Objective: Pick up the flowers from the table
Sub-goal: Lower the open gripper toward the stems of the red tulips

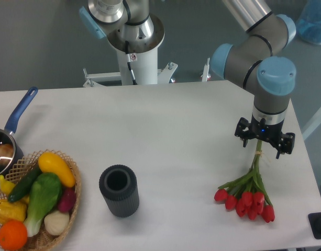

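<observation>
Nearest the lens, a woven wicker basket (72, 196) of colourful vegetables and fruit sits at the front left corner of the large flat white table (165, 120), far to the left of the tool (264, 145). Just behind the basket is a small dark saucepan with a blue handle (13, 125). A dark grey ribbed cylindrical cup (119, 190) stands upright between the basket and the tool, well apart from both. The small bunch of red tulips with green stems (247, 193) is directly below the tool, red heads toward the front edge and the tied stem ends lying on the table below the tool's fingers. The fingers sit open above the stems and do not press on them. The bunch's heads appear to rest on the table.
</observation>
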Tool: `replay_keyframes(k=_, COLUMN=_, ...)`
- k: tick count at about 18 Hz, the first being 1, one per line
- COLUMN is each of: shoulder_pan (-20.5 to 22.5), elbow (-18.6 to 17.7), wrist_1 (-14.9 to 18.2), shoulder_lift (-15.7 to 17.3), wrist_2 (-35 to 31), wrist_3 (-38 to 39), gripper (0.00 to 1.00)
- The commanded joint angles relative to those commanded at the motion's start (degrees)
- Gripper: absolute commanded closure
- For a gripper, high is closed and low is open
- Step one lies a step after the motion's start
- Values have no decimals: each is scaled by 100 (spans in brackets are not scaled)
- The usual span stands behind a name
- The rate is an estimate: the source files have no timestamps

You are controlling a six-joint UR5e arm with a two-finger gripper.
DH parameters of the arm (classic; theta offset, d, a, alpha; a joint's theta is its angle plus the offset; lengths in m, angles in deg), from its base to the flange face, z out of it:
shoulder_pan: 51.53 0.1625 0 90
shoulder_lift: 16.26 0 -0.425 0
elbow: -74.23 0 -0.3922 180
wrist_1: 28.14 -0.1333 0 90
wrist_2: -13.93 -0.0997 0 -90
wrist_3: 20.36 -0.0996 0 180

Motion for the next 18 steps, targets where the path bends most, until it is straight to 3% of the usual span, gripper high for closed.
replay_keyframes(k=6, shoulder_pan=-44, elbow=-96, wrist_1=-52, shoulder_lift=-52, wrist_2=175, wrist_3=18, gripper=0)
replay_keyframes(k=9, shoulder_pan=-44, elbow=-709, wrist_1=-595, shoulder_lift=-26, wrist_2=352, wrist_3=18, gripper=0)
replay_keyframes(k=11, shoulder_pan=-79, elbow=-1019, wrist_1=-712, shoulder_lift=-9, wrist_2=343, wrist_3=0, gripper=0)
replay_keyframes(k=18, shoulder_pan=-88, elbow=-1028, wrist_1=-738, shoulder_lift=-184, wrist_2=730, wrist_3=-97, gripper=0)
